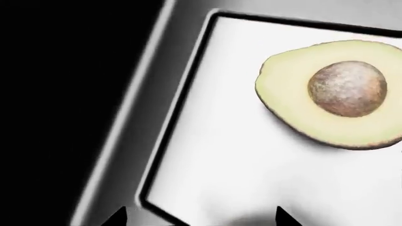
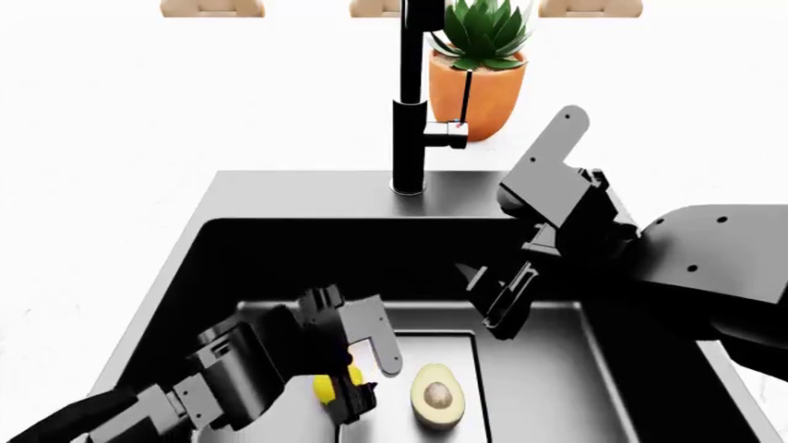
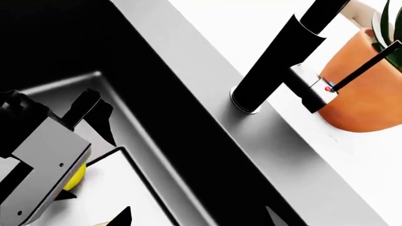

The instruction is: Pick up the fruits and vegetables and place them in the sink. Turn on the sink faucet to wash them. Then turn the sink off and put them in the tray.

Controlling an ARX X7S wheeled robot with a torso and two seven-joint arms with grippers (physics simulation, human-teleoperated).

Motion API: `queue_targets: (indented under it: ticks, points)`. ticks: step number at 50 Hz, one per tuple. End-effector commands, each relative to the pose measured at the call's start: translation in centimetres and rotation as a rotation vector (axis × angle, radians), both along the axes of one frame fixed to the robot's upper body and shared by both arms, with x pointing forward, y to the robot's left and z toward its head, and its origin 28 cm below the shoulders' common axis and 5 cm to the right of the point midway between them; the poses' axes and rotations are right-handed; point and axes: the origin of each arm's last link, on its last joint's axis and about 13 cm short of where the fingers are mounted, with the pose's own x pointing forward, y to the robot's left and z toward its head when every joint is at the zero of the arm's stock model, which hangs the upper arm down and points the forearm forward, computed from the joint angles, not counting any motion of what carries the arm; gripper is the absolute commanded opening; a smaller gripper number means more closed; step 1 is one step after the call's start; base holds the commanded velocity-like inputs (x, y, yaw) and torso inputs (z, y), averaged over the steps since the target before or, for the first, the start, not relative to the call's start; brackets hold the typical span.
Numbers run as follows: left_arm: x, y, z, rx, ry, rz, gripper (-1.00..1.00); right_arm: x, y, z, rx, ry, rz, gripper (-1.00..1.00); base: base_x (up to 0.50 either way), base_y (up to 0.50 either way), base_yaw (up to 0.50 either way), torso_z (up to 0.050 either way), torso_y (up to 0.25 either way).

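The halved avocado [image 2: 435, 397] lies cut face up on the pale drain plate [image 2: 425, 351] at the bottom of the black sink [image 2: 246, 240]. In the left wrist view the avocado [image 1: 333, 94] fills the far side. The yellow lemon [image 2: 325, 388] rests beside it, partly hidden behind my left gripper [image 2: 369, 374]. That gripper is down in the basin, open and holding nothing [image 1: 202, 219]. My right gripper [image 2: 493, 300] hangs open above the basin's right half. The sink faucet [image 2: 412, 92] stands on the back rim with its lever [image 3: 361, 70] to the side. The tray is out of view.
An orange pot with a green plant [image 2: 478, 65] stands behind the faucet on the white counter. The sink's dark flat rim [image 2: 308, 194] surrounds the basin. In the right wrist view the lemon [image 3: 76, 176] peeks from under the left gripper's body [image 3: 44, 160].
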Motion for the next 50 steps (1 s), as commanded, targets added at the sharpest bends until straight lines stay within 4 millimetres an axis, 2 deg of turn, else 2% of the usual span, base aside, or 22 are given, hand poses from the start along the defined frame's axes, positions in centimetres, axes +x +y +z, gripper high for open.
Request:
queue_targets:
  ticks: [1,14,23,31,41,50]
  points:
    - [-0.3,0.4,3.0,-0.035,-0.082,-0.006,1.00,-0.3,0.1,0.4,0.000,-0.010,0.002,1.00,0.00,0.00,0.00,0.000,0.000]
    - [-0.5,0.6,4.4,-0.057,-0.119,-0.004,1.00,-0.6,0.3,1.2,-0.003,-0.033,0.004,1.00,0.00,0.00,0.00,0.000,0.000]
    - [0.1,1.6,8.1,-0.128,-0.231,0.064,1.00,0.2,0.4,1.8,0.020,-0.090,-0.092,1.00,0.00,0.00,0.00,0.000,0.000]
    - [0.1,3.0,10.8,-0.214,-0.364,0.185,1.00,1.4,0.9,2.5,0.099,-0.160,-0.256,1.00,0.00,0.00,0.00,0.000,0.000]
    - [2.4,3.5,14.8,-0.444,-0.620,0.478,1.00,2.4,1.3,3.4,0.139,-0.290,-0.347,1.00,0.00,0.00,0.00,0.000,0.000]
    - [3.6,3.6,16.3,-0.544,-0.725,0.597,1.00,3.9,1.8,3.5,0.231,-0.368,-0.384,1.00,0.00,0.00,0.00,0.000,0.000]
